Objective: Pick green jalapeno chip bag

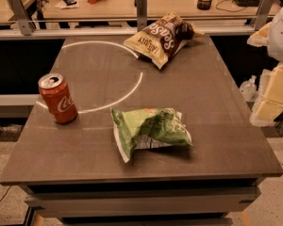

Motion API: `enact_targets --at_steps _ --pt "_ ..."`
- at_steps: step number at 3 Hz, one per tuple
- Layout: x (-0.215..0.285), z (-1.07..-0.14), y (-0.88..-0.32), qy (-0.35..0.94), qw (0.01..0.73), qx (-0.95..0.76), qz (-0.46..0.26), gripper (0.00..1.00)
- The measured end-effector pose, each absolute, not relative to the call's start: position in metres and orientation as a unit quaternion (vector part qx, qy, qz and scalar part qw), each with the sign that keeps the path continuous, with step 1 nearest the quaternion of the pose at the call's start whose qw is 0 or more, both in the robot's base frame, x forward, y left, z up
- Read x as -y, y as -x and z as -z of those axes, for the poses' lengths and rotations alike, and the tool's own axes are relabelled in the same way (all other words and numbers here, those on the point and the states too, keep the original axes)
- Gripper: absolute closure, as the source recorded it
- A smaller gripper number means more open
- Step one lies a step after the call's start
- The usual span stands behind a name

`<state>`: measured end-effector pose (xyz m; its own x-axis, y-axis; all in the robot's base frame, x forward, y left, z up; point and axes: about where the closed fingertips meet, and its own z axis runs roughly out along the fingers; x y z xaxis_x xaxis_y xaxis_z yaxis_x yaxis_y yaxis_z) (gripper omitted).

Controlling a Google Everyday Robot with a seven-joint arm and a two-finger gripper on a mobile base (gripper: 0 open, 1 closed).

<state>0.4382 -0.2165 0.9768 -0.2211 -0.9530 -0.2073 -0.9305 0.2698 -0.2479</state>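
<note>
Showing step 1, the approach: the gripper [273, 94] hangs off the right edge of the table [205, 86], well apart from the green jalapeno chip bag [151, 128] lying front-centre. How far the gripper is open cannot be told. The next move likely calls for reaching left and down.

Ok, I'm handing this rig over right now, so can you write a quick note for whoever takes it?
Hand: at the right edge of the view, beside the table, well apart from the bag.
Green jalapeno chip bag: lying crumpled near the table's front edge, about centre.
Nearby: soda can upright to the bag's left; cream-and-brown chip bag at the far side.
Done: nothing grasped yet.
Left: bring the hand over the green bag, grip it, lift.
</note>
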Motion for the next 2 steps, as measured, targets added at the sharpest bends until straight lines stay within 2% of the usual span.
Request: enact_targets --at_steps 2 --pt "0.2113 -0.9782 -0.4365 0.596 0.175 -0.784 0.017 0.00"
